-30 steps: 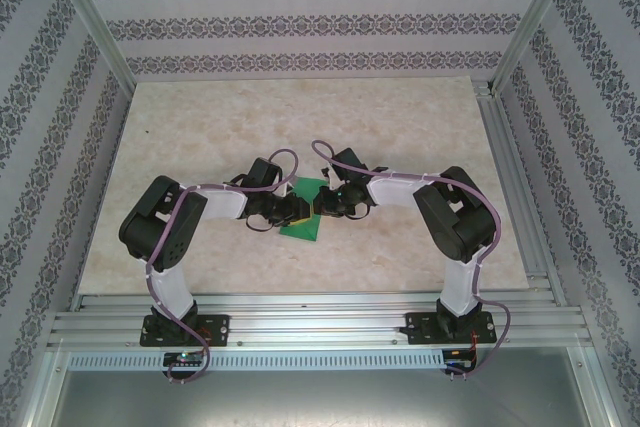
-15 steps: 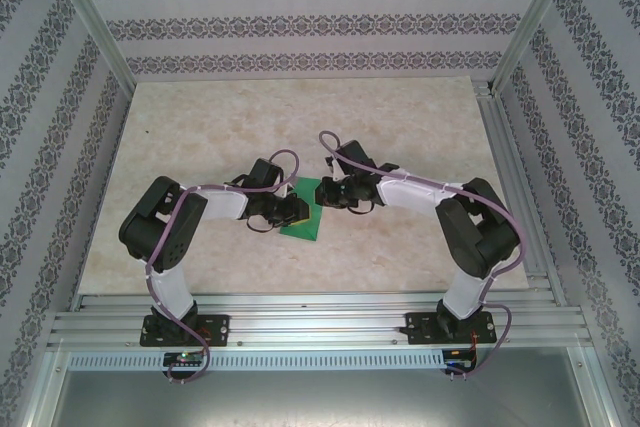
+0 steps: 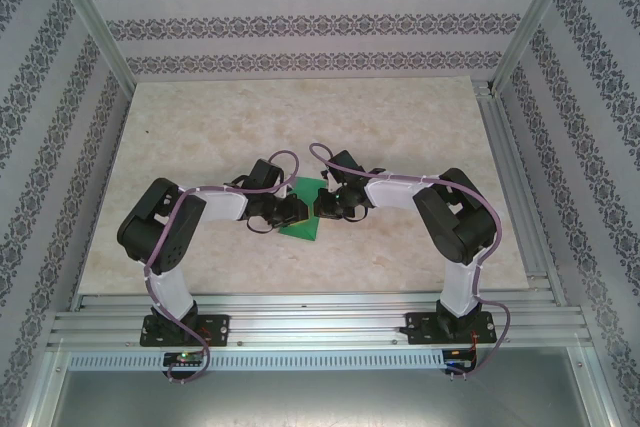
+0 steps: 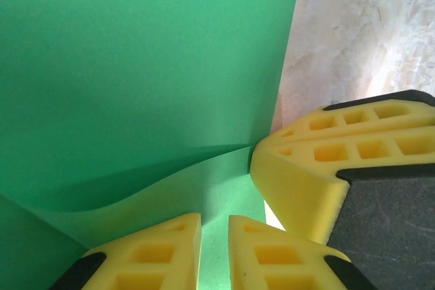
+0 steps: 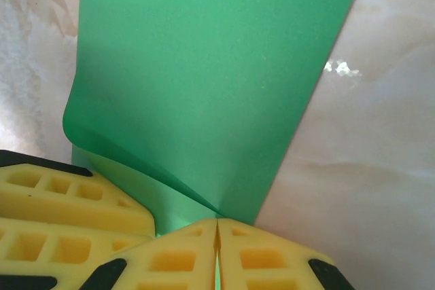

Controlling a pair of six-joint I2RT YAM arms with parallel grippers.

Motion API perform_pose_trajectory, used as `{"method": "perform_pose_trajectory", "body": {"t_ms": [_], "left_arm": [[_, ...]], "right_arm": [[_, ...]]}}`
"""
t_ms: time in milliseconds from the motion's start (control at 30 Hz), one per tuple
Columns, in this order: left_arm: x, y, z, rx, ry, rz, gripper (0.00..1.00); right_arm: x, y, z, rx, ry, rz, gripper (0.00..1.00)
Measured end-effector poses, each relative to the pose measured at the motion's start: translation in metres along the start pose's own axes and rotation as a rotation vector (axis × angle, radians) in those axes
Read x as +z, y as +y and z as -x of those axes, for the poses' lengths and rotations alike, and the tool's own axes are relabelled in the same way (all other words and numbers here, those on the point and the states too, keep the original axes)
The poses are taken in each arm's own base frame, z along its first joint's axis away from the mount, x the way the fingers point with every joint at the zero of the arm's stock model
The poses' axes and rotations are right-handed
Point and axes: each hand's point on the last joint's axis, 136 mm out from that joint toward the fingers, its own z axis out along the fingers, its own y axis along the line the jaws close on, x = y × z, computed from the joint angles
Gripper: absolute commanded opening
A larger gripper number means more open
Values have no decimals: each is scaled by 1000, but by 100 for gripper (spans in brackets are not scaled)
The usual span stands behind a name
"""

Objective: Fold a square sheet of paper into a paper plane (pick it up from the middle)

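- From the left: reaching in with the left hand (image 3: 296, 210) to the left side of the sheet (image 3: 303, 229), which sits mid-counter (image 3: 400, 127), a little toward the near edge.
- Up close in that wrist view: fingertips (image 4: 170, 242) nearly together, with a narrow slit between them and green showing in the slit. Cannot tell whether they pinch the raised flap or merely straddle it.
- In the middle: lying mostly flat on the counter, long axis running near to far with a slight tilt. Lifted into a soft curl only where the two hands meet, about halfway along.
- Equally near for both hands, set tip to tip across the short width and almost touching each other.
- From the right: set in with the right hand (image 3: 322, 203), fingers pressed together and pinching a ridge of the sheet, the crease running straight into the seam between them.
- Judged next: opening the left fingers and drawing both hands slightly apart, the sheet staying on the counter. A lift from the middle depends on both grips sitting opposite each other across the long axis. Risk of a skewed lift or a tear if the left grip is loose.
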Motion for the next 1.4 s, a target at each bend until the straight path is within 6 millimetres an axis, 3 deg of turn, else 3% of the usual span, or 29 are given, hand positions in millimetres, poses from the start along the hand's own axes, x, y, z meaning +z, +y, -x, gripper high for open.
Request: {"method": "perform_pose_trajectory", "body": {"t_ms": [233,500,800,1000,1200,1400], "left_arm": [[-9,-4,-2,3,-8,2,24],[-17,-8,11,29,-60,42,22],[-14,18,15,13,-81,172,20],[-14,20,16,18,-87,198,18],[-14,22,15,17,-89,202,15],[-14,24,15,13,-98,200,14]], "right_arm": [[1,0,0,3,15,-12,9],[2,0,0,-4,31,-44,10],[2,0,0,-8,32,-49,10],[2,2,1,-11,28,-43,10],[-4,18,4,-24,7,24,10],[-28,48,-2,-54,-33,97,10]]}}
